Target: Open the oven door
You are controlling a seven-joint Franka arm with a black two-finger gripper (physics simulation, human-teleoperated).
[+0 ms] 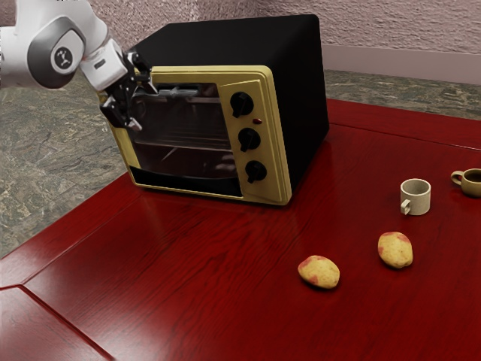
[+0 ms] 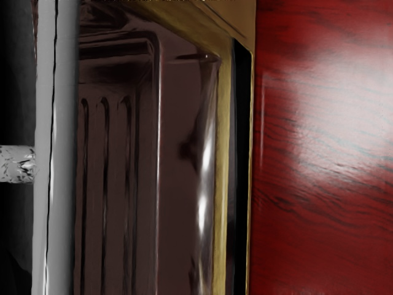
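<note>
Exterior view: the end effector is positioned at the front of the oven, fingers spread. The oven door is located beside three knobs. Two potatoes and two mugs rest on the red surface.

Wrist view: a grey bar runs alongside the dark glass, inboard of the gold frame.

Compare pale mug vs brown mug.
Pale mug looks taller, brown mug squatter. Pale mug's inside is light, brown mug's dark. Pale mug's handle points roughly at the camera, brown mug's toward the exterior view's left. Both stand upright on the table.
</note>
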